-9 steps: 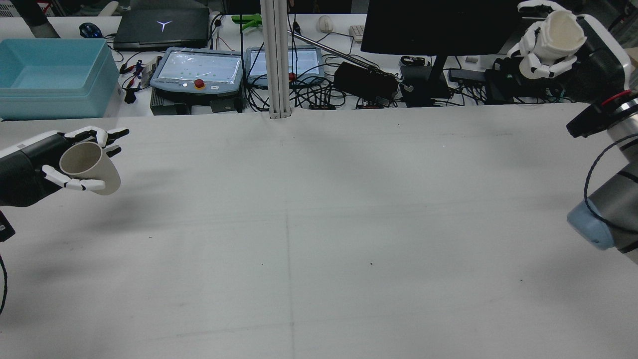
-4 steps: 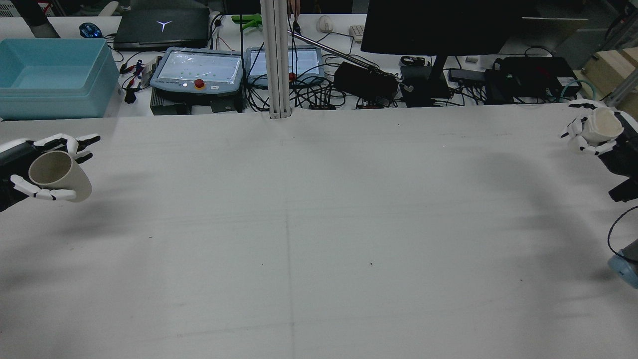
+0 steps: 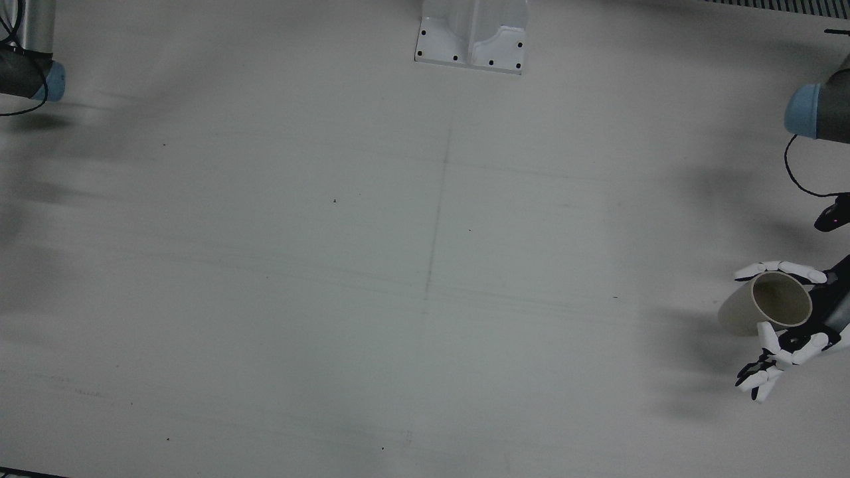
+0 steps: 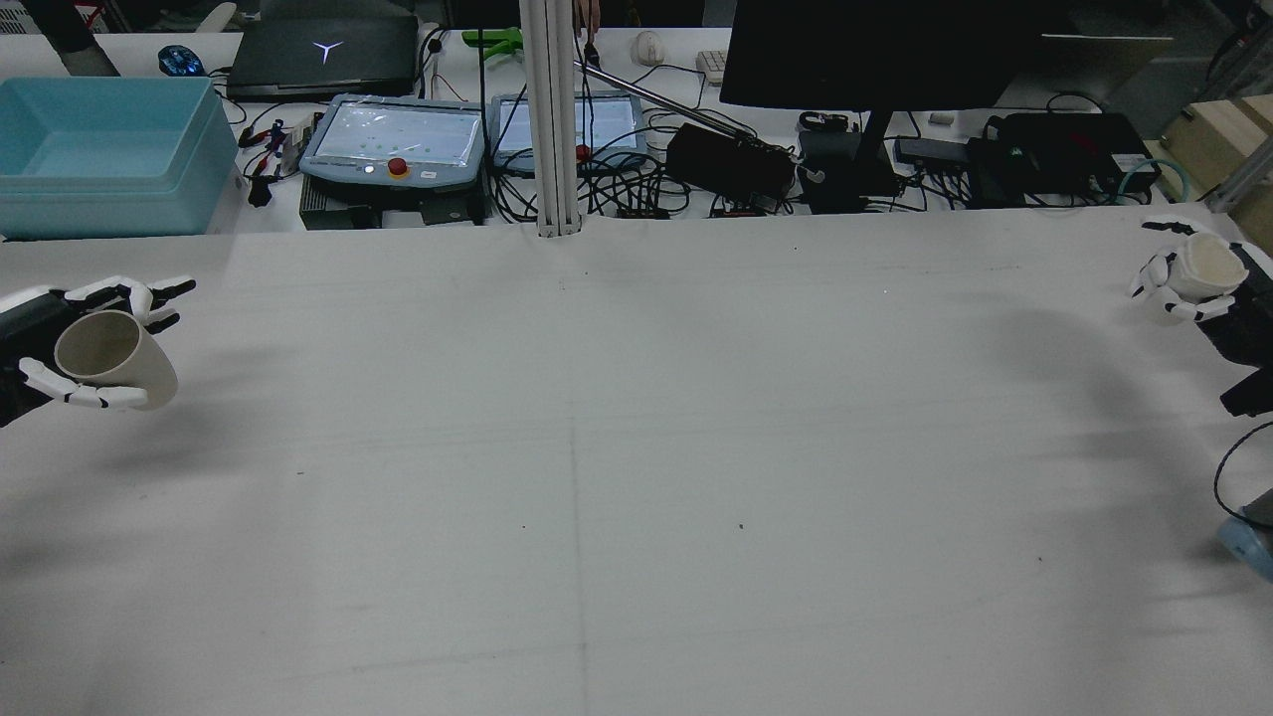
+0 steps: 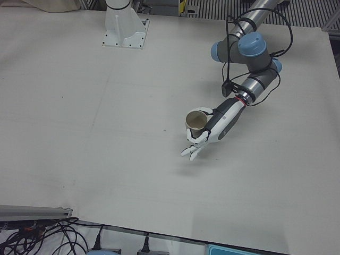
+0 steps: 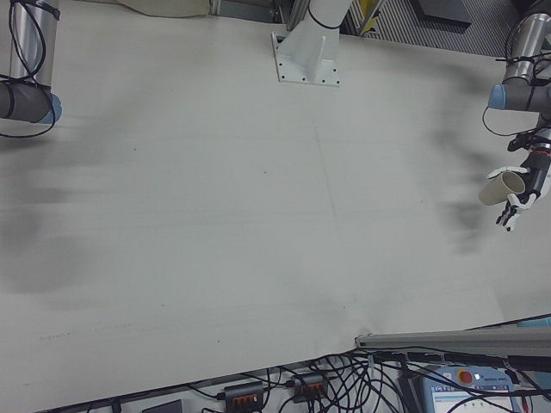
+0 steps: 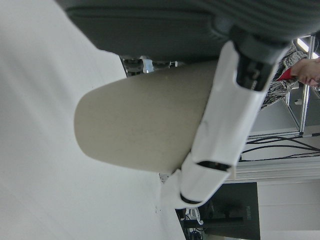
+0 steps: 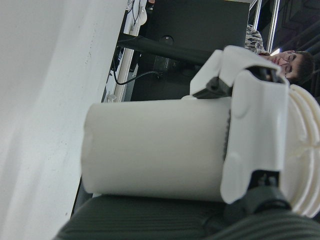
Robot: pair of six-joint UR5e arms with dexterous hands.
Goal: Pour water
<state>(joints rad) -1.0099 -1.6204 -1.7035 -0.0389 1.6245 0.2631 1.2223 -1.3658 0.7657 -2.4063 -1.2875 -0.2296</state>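
My left hand [image 4: 60, 348] is shut on a beige paper cup [image 4: 114, 360] and holds it tilted above the table's left edge. Its mouth faces up and back toward the robot. The hand and cup also show in the front view [image 3: 770, 309], the left-front view [image 5: 195, 123] and the right-front view [image 6: 502, 187]. My right hand [image 4: 1174, 288] is shut on a white cup [image 4: 1208, 267] with a ribbed rim, roughly upright, at the table's far right edge. The left hand view shows the beige cup [image 7: 145, 125] close up. The right hand view shows the white cup [image 8: 155, 150] under a finger [image 8: 255, 135].
The white table [image 4: 636, 447] lies between the hands. Behind it stand a blue bin [image 4: 104, 149], two teach pendants [image 4: 398, 139], a monitor [image 4: 875, 50] and cables. A white post [image 4: 552, 119] rises at the back middle.
The right hand with the white cup dropped from high at the upper right to the table's right edge. The left hand with the beige cup drew back to the left.
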